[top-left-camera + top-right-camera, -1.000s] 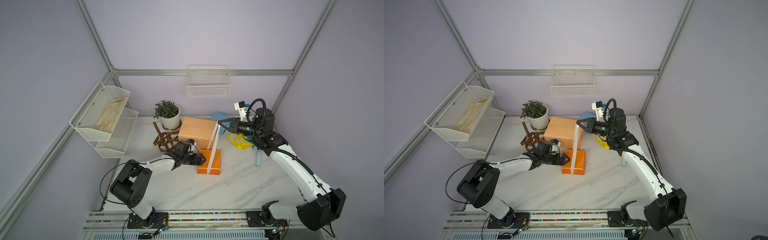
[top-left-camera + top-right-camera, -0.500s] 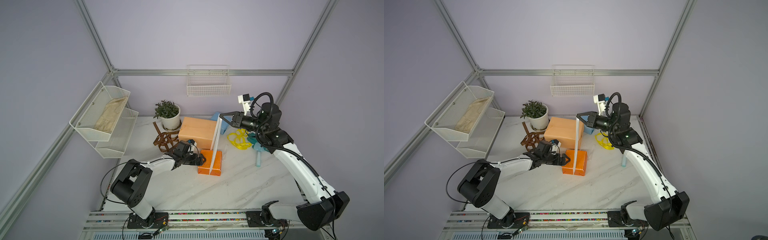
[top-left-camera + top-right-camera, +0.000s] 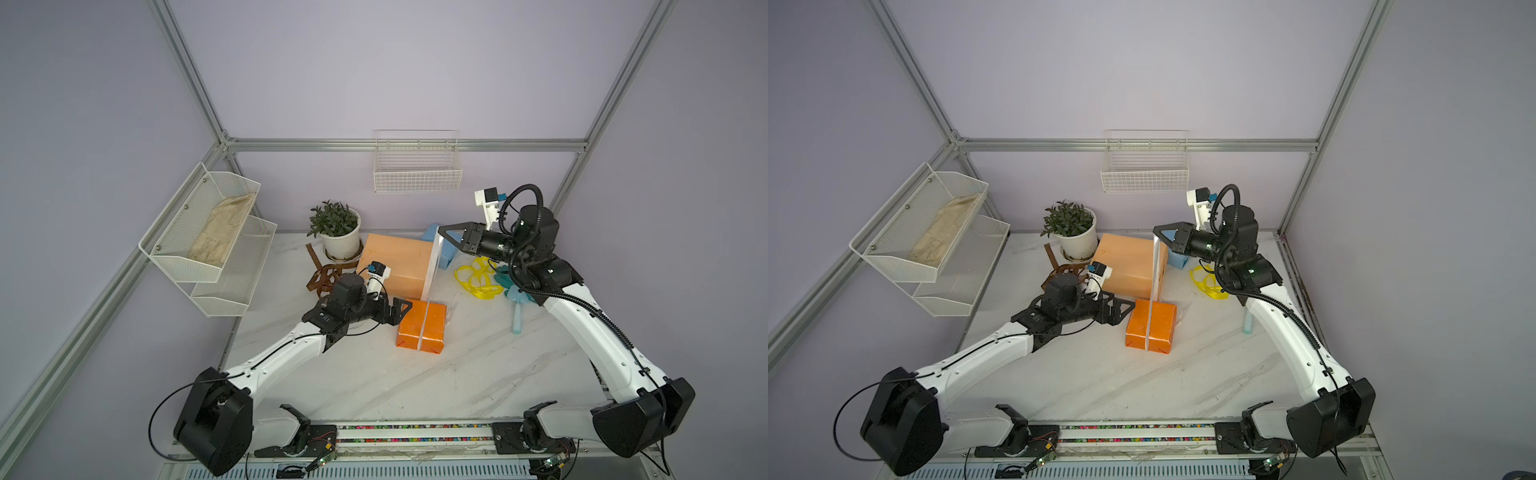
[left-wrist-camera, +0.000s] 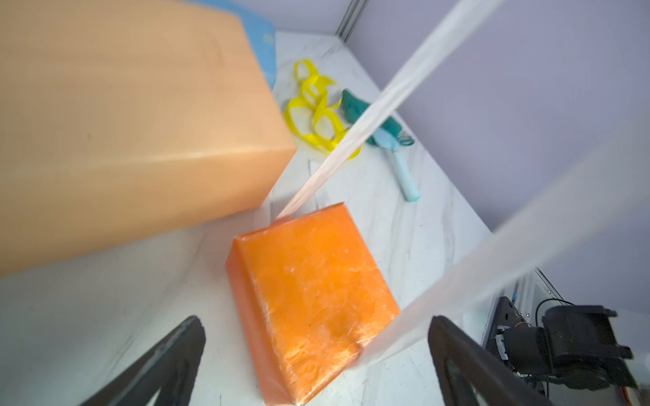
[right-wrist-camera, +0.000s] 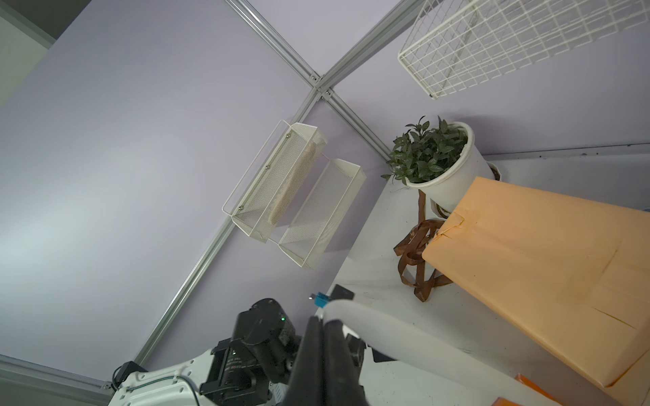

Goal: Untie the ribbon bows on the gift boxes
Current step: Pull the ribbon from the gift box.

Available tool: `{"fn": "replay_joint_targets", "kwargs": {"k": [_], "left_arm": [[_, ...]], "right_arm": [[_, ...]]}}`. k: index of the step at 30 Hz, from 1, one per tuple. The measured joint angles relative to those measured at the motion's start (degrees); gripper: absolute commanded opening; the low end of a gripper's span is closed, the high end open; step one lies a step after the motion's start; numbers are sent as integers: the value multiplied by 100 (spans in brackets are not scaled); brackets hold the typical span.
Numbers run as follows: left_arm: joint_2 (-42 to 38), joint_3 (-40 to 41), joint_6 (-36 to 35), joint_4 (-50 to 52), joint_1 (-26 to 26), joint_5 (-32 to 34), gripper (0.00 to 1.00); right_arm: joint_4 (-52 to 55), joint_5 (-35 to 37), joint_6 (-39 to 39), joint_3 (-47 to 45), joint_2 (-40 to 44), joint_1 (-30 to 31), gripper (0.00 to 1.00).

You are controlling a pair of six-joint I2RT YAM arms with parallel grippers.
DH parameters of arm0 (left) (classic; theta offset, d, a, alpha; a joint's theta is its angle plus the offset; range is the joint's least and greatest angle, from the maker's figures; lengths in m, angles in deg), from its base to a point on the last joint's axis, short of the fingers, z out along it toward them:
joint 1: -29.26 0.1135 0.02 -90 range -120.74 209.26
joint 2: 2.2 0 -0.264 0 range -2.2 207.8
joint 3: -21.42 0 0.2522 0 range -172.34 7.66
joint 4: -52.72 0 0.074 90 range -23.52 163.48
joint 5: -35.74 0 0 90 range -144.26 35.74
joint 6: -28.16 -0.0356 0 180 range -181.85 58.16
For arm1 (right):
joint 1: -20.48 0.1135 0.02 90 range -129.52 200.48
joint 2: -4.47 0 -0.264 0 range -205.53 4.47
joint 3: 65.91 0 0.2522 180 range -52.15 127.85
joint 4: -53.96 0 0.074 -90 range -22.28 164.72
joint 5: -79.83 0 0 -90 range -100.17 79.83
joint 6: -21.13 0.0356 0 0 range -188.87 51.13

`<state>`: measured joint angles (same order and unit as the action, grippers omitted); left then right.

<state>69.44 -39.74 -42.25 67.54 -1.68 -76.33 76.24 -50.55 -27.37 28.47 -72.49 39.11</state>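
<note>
From above, the right pincer (image 3: 442, 230) is pinched tight on the white ribbon (image 3: 430, 270), which runs taut and straight down to the orange box (image 3: 409, 328). The pincer sits high, above and behind the box, so the ribbon's long axis climbs up and away toward the back wall. The left pincer (image 3: 399, 311) is spread wide and empty, just beside the box's left side. It's the nearer arm, and I'd say the one to steady the box if the pull goes on.

The yellow ribbon (image 3: 1204, 284) lies loose near the blue box (image 3: 1177, 259), and the brown ribbon (image 3: 1065, 270) lies loose beside the peach box (image 3: 1125, 266). The basket (image 3: 417, 178) on the wall shows nothing inside. The rack (image 3: 199, 266) holds a cloth (image 3: 220, 232) in its upper tray. The pot (image 3: 343, 247) holds a plant (image 3: 332, 218).

From the left wrist, two white strands rise from the box, one at its far edge and one at its near edge. Its top face is bare. I'd guess the ribbon passes underneath.

From the right wrist, the fingers (image 5: 313, 351) press together on the ribbon.
</note>
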Motion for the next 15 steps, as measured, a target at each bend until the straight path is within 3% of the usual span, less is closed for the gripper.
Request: {"fn": "replay_joint_targets", "kwargs": {"k": [5,15], "left_arm": [[-184,155,-468,-758,-258,-286,100],[1534,-90,-1086,-1056,-339,-763,100]], "right_arm": [[-26,-2,24,0,-111,0,0],[39,-138,50,146,-140,-2,0]]}}
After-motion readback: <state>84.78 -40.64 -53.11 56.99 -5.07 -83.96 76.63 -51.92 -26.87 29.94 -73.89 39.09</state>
